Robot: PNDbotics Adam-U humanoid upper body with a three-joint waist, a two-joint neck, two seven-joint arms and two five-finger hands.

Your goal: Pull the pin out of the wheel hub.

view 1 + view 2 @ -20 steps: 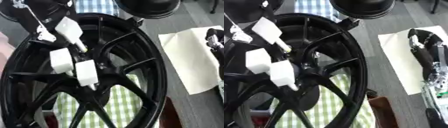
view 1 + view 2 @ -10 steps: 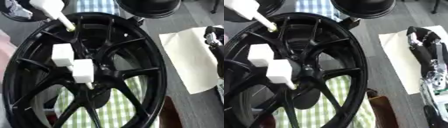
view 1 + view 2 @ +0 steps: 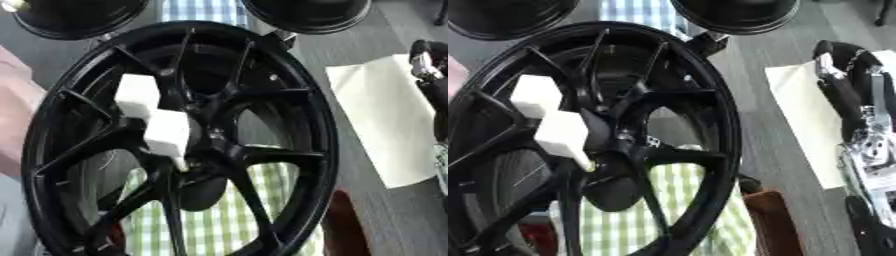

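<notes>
A large black spoked wheel (image 3: 289, 125) stands tilted and fills the middle of both views. At its hub (image 3: 206, 145), two white block-headed pins sit in front of the spokes: one higher (image 3: 136, 95) and one lower (image 3: 168, 131). A small pale tip (image 3: 10, 5) shows in the top left corner; what holds it is out of frame. My left hand shows in no view. My right hand (image 3: 846, 62) rests off the wheel on a white sheet (image 3: 385, 125) at the right, fingers relaxed, holding nothing.
Two black round wheels lie at the back, one left (image 3: 79, 20) and one right (image 3: 306, 15). A green checked cloth (image 3: 219, 220) lies under the wheel. A brown object (image 3: 776, 220) sits by the rim's lower right. Something pink (image 3: 13, 115) borders the left edge.
The third white pin, held by my left hand at the upper left rim, has gone up and left out of the picture. The two other pins moved up a little as the wheel turned; my right hand stayed put.
</notes>
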